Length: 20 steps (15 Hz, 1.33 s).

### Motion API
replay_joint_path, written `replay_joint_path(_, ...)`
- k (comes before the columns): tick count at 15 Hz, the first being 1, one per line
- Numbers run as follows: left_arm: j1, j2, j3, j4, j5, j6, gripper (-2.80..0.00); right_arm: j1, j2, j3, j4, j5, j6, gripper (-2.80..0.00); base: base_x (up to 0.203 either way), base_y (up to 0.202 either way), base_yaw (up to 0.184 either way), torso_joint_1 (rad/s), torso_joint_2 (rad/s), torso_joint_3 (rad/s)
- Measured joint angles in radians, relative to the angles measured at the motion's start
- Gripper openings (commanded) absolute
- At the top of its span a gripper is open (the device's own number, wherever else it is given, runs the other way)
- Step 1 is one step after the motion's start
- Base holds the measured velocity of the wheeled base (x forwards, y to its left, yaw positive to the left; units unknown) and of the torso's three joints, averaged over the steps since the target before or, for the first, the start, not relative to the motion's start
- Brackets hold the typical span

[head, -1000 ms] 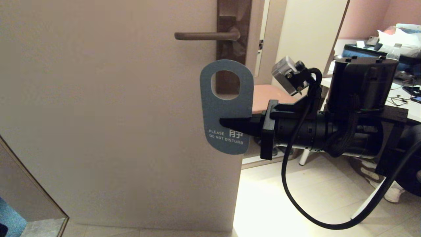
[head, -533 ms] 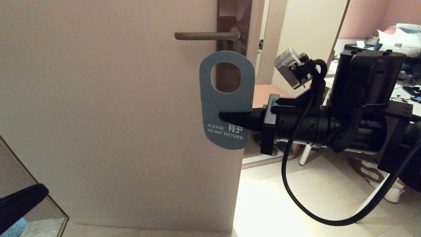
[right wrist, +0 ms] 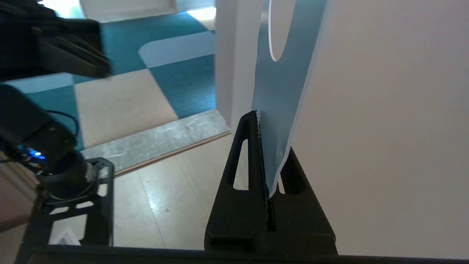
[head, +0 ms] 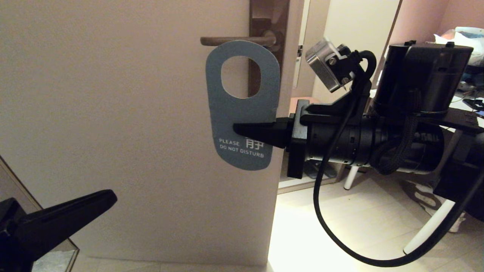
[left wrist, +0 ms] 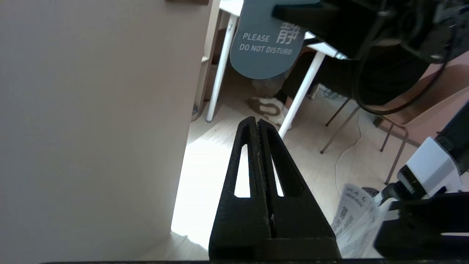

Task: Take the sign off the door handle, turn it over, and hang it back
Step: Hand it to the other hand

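While pinched: sign (head: 242,109) in right pincer (head: 245,132)

— You are looking at the sign (head: 242,109): it is showing as thin, stiff card with a matt blue face and crisp white print, and its cut edge is reading pale in the right wrist view.

— And the door handle (head: 237,40)?

— You are seeing smooth brown metal with a dull satin sheen, on a backplate (head: 269,22) of the same brushed-looking finish. The door (head: 113,113) is appearing as a flat, matt beige panel.

— The grippers?

— You are seeing matt black plastic on the right gripper (head: 242,130) and left gripper (left wrist: 258,123), with fine serrated ridges along the inner faces. The floor (head: 340,226) is gleaming slightly, like smooth pale tile.
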Motion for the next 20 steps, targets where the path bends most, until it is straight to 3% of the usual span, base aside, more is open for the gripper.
replay_joint_path(5, -0.001, 0.033, 0.002, -0.006, 0.000, 0.002, 0.00, 0.007, 0.053, -0.054, -0.003, 0.012, 0.001, -2.80, 0.000, 0.000, 0.000, 0.000, 0.00, 0.000)
replay_joint_path(11, -0.001, 0.113, -0.003, -0.102, -0.010, 0.002, 0.00, 0.007, 0.088, -0.070, -0.003, 0.087, 0.013, -2.80, 0.000, 0.000, 0.000, 0.000, 0.00, 0.000)
replay_joint_path(15, 0.002, 0.172, -0.005, -0.142, -0.101, 0.010, 0.00, 0.007, 0.106, -0.068, -0.003, 0.089, 0.017, -2.80, 0.000, 0.000, 0.000, 0.000, 0.00, 0.000)
replay_joint_path(20, 0.076, 0.307, -0.035, -0.314, -0.161, 0.012, 0.00, 0.006, 0.138, -0.116, -0.003, 0.145, 0.056, -2.80, 0.000, 0.000, 0.000, 0.000, 0.00, 0.000)
